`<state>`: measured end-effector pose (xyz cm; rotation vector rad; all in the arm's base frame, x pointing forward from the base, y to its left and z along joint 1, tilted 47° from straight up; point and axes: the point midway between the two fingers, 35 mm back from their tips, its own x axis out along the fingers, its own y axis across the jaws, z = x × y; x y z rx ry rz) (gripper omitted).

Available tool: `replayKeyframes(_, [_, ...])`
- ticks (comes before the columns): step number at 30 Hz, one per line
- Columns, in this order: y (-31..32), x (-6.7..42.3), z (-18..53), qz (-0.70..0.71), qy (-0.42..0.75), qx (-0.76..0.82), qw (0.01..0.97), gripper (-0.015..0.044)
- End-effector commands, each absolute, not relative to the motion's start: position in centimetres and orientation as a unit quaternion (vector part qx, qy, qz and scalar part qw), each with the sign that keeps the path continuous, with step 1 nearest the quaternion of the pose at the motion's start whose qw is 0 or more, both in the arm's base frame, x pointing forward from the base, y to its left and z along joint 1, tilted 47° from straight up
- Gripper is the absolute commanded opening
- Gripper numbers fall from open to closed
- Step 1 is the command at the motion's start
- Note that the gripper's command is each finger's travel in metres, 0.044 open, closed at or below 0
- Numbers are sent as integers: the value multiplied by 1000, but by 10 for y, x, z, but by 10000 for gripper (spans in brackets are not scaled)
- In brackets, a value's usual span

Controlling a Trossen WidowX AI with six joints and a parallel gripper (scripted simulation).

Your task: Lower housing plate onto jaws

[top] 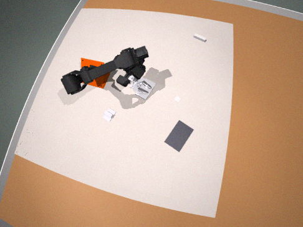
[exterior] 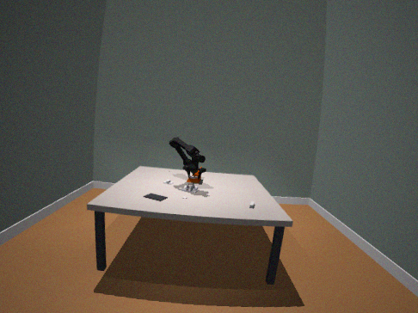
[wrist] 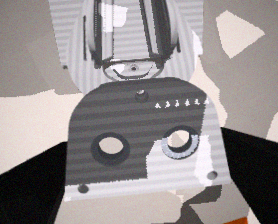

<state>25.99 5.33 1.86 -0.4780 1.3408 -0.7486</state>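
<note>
The housing plate (wrist: 132,117) (top: 132,80) is a grey plate with a rounded far edge, two large round holes and small screw holes. My gripper (wrist: 143,142) (top: 131,76) is shut on it, with a black finger at each side edge. The two long jaws (wrist: 104,32) (wrist: 151,25) lie side by side on a light grey base (wrist: 194,17) (top: 151,92) on the table. In the wrist view the plate's rounded edge overlaps the near end of this assembly. The plate appears raised above it; the exact gap cannot be told. The stubs are not clearly visible, apparently hidden by the plate.
White blocks (top: 109,114) (exterior: 168,181) stand to one side. A dark grey rectangle (top: 179,136) (exterior: 155,197), a small white piece (top: 177,99) and a white bar (top: 199,37) (exterior: 252,205) lie farther out. The orange base plate (top: 87,62) is under the arm.
</note>
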Motion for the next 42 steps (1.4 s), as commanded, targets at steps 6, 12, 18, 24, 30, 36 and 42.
replayKeyframes(6, [54,259,18,-336,602,-210,694,351])
replayKeyframes(12, [54,259,18,-336,602,-210,694,351])
replayKeyframes(18, [54,259,18,-336,602,-210,694,351])
replayKeyframes(24, [54,259,18,-336,602,-210,694,351])
replayKeyframes(30, [49,260,12,-336,602,-210,694,351])
replayKeyframes(36, [42,261,5,-335,602,-210,694,351])
replayKeyframes(42, [35,262,-2,-335,602,-210,694,351])
